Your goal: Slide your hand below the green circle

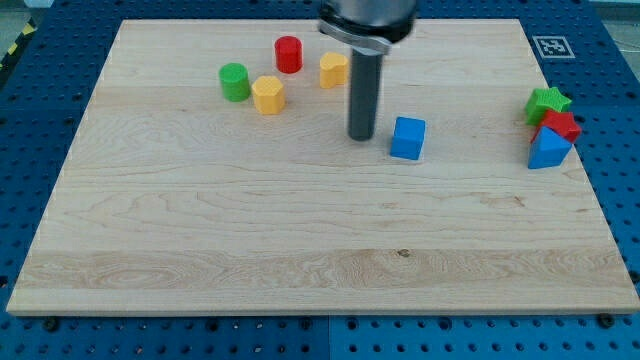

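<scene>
Green circle [235,82], a short cylinder, stands near the desk's [300,250] top edge, toward the top left corner. Just beside it on the side of the view's right lies a yellow block [268,95], six-sided as far as I can tell; a red cylinder [289,54] stands closer to the top edge, and a second yellow block [334,70] sits further toward the top edge's middle.

My tip [361,137] rests on the desk around the middle of the upper half, well apart from the green circle and just beside a blue cube [407,138], without touching it as far as I can see. There is no pincer on this arm, only the rod, so nothing opens or shuts.

Near the desk's right edge a green star [548,101], a red block [561,124] and a blue block [549,149] huddle together, out of the way.

I judge the approach to be in hand, with the goal not yet reached. The next move calls for a slide toward the left edge, keeping on the bottom-edge side of the first yellow block so as not to nudge it, and stopping in the bare wood directly under the green circle.
</scene>
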You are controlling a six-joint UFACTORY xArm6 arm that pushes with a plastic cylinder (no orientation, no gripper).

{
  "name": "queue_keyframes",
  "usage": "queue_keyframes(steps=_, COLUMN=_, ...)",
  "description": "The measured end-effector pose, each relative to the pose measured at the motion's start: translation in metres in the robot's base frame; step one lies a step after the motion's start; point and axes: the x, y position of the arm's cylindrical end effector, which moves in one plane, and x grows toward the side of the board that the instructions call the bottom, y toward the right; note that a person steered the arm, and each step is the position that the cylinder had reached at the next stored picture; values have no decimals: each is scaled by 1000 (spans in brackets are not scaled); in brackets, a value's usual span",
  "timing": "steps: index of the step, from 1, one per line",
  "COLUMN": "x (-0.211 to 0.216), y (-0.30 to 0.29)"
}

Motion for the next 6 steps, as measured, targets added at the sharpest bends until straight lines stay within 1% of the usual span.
queue_keyframes(steps=1, x=14, y=73)
queue_keyframes(steps=2, x=15, y=121)
queue_keyframes(steps=3, x=15, y=103)
queue_keyframes(steps=4, x=12, y=52)
queue_keyframes(steps=5, x=-3, y=-26)
queue_keyframes(steps=6, x=-4, y=-117)
